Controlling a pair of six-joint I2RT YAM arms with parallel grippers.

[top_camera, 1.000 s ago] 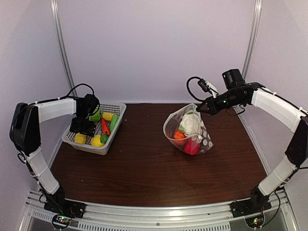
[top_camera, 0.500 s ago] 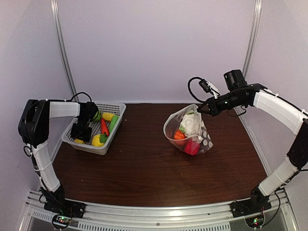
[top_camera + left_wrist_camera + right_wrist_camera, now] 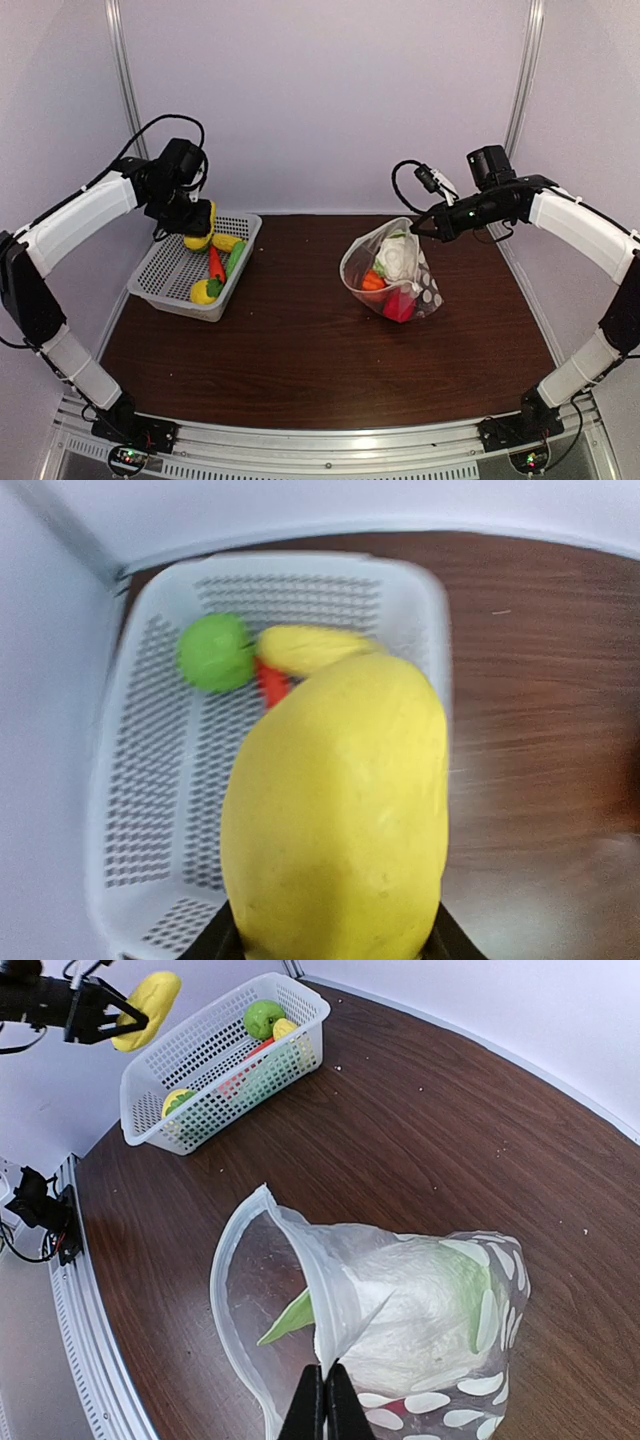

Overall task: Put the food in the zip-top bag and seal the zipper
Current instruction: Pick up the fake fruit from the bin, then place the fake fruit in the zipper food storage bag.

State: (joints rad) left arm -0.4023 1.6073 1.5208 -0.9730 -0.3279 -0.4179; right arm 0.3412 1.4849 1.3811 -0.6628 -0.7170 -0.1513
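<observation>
Both arms are built the same way: long white tube-shaped links, joined by black rounded joint housings. The left arm [image 3: 80,215] carries a thin black cable [image 3: 175,116] which makes a loop above its wrist. The right arm [image 3: 580,225] has a black box-shaped block [image 3: 488,163] on the wrist, and beside it a black wire ending in a white connector [image 3: 437,183]. The right gripper [image 3: 325,1372] has two thin, flat black fingers. Each black base [image 3: 130,432] shows small red and green lights.
</observation>
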